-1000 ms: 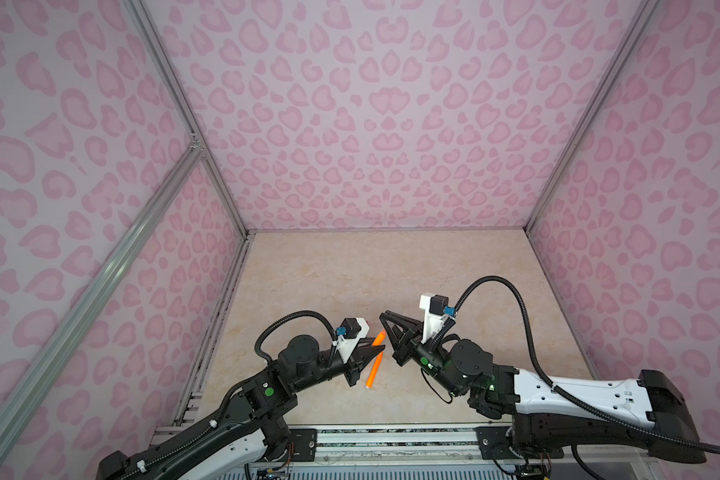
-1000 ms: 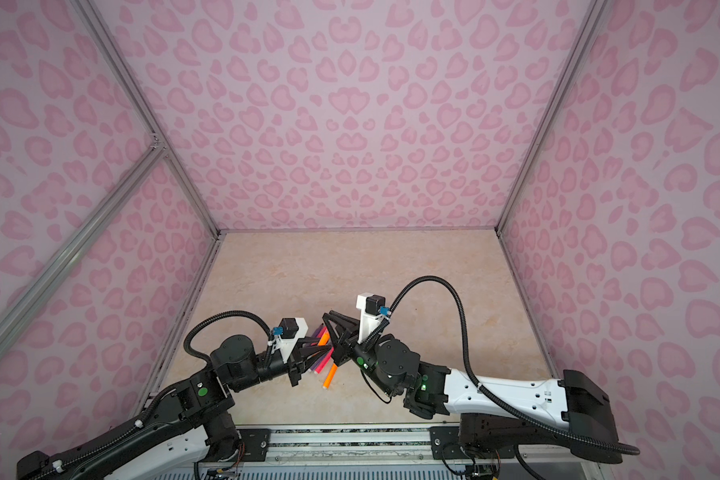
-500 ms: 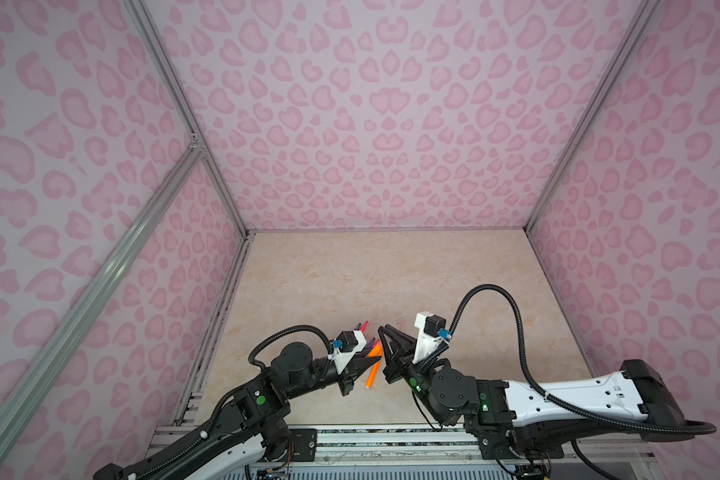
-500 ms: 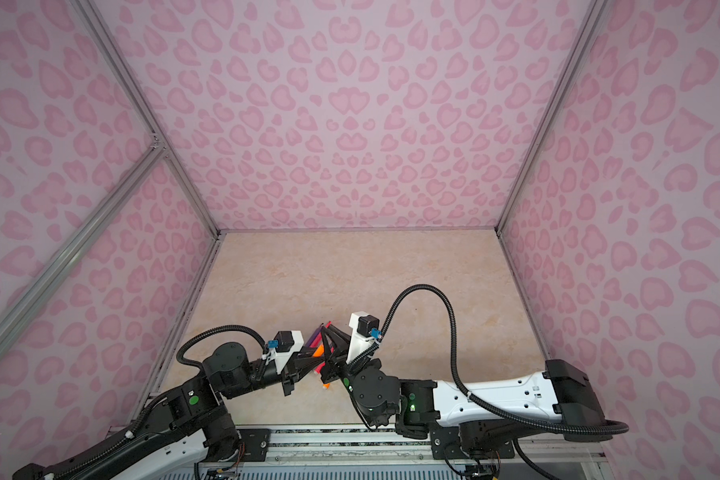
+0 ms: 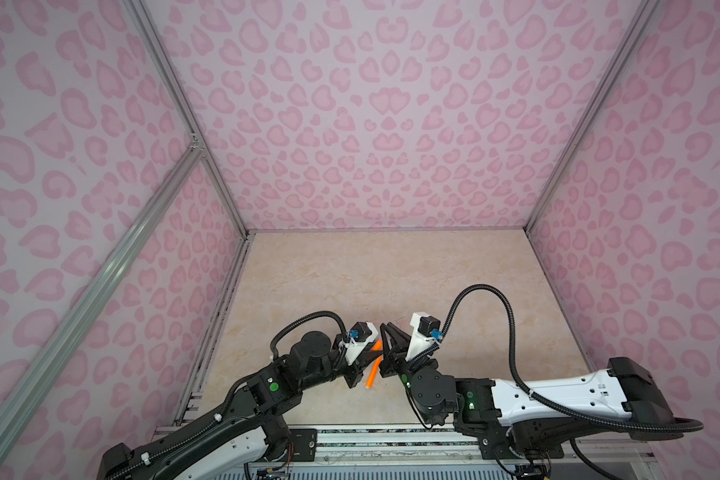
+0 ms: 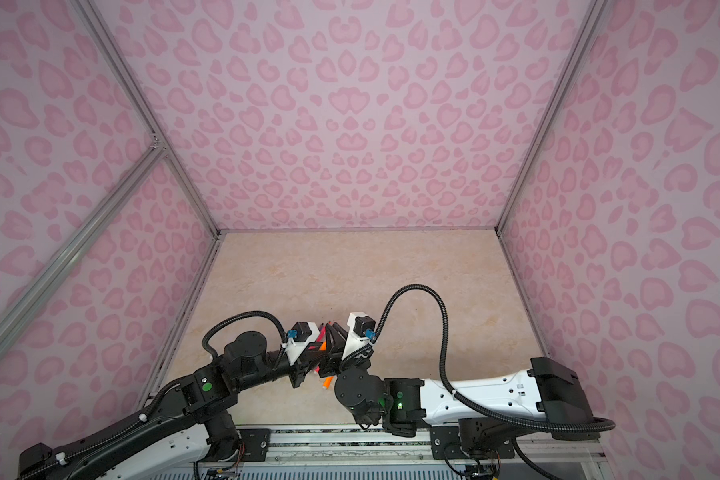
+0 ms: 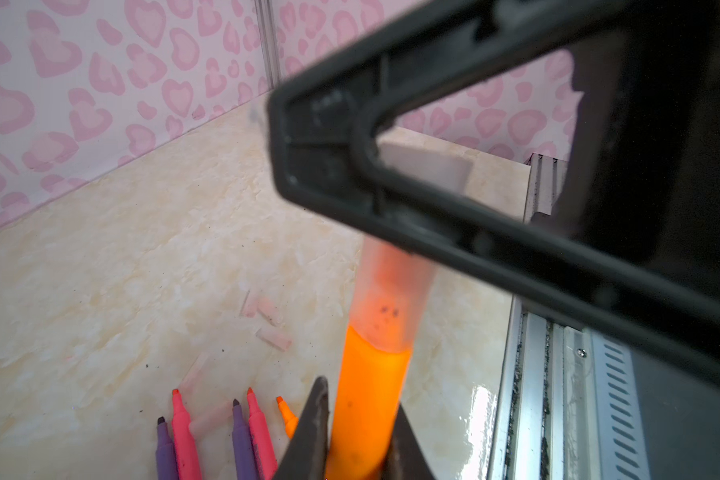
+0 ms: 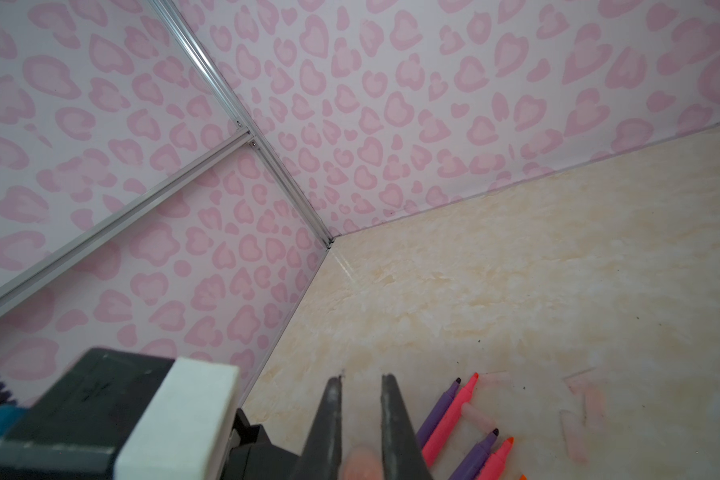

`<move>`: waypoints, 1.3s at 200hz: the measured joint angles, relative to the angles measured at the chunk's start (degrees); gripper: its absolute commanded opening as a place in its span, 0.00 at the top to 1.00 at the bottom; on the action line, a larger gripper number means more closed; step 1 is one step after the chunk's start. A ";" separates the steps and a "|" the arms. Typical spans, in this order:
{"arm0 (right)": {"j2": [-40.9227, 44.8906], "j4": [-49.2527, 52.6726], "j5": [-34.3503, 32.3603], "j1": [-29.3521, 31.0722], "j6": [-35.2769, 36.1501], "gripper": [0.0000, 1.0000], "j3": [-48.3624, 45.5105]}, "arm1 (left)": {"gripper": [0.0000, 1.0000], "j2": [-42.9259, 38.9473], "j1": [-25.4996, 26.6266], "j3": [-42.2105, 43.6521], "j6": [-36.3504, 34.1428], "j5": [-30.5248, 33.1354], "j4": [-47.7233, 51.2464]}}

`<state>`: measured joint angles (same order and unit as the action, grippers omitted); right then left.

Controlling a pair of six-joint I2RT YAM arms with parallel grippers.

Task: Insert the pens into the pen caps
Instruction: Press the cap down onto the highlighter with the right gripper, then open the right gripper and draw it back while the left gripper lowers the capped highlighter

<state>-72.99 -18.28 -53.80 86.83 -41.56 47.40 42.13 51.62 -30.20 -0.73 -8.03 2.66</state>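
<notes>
We see the left pincer point(image 7: 360, 401) clamped on a slim orange marker pen point(image 7: 366, 374), with its dark fingers point(image 7: 317, 432) pressed against the barrel on either side. The pen's pointed end sits inside a small translucent plastic cap point(image 7: 391, 299). The orange tip shows faintly through the cap's wall, and the cap's rim meets the wide part of the barrel. The right pincer point(image 8: 362, 379) is closed on the far end of that same cap, which the right wrist view shows as a pale pink blur low between the fingers point(image 8: 395, 424). In both top views the two pincers meet over the near part of the beige marbled tabletop point(image 5: 371, 270).

The other pens lie side by side on the tabletop, tips pointing the same way: a purple pen point(image 7: 165, 449), a pink pen point(image 7: 184, 436), a second purple pen point(image 7: 242, 444), a second pink pen point(image 7: 262, 432) and a second orange pen point(image 7: 287, 417), mostly hidden behind the left pincer. One loose cap point(image 7: 211, 417) lies between the first pink pen and the second purple pen. Several more loose translucent caps point(image 7: 273, 337) lie scattered just past the tips.
</notes>
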 measured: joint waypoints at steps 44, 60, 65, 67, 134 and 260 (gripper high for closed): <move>-3.15 3.56 0.50 -1.75 -2.43 1.00 3.82 | 0.96 -0.79 0.39 -0.02 0.24 5.62 0.74; -3.72 3.82 0.98 -1.99 -3.08 1.00 4.00 | 0.96 -0.79 0.39 -0.24 0.28 6.47 2.08; -3.72 3.54 1.38 -2.12 -3.06 1.00 3.76 | 0.96 -0.72 0.39 -0.39 0.31 6.47 2.60; -3.72 3.39 1.57 -2.16 -3.04 1.00 3.61 | 0.96 -0.68 0.37 -0.52 0.31 6.47 2.95; 1.68 -15.69 15.74 -6.08 3.78 1.00 -7.87 | 0.96 3.39 -6.23 -9.16 3.85 -8.13 15.67; 9.57 -23.17 27.45 -13.88 1.62 1.00 -13.92 | 0.96 9.14 -18.05 -9.77 15.63 -36.72 0.59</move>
<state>-63.42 -41.45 -26.35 72.95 -39.94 33.47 51.27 33.56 -39.97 14.90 -44.75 3.25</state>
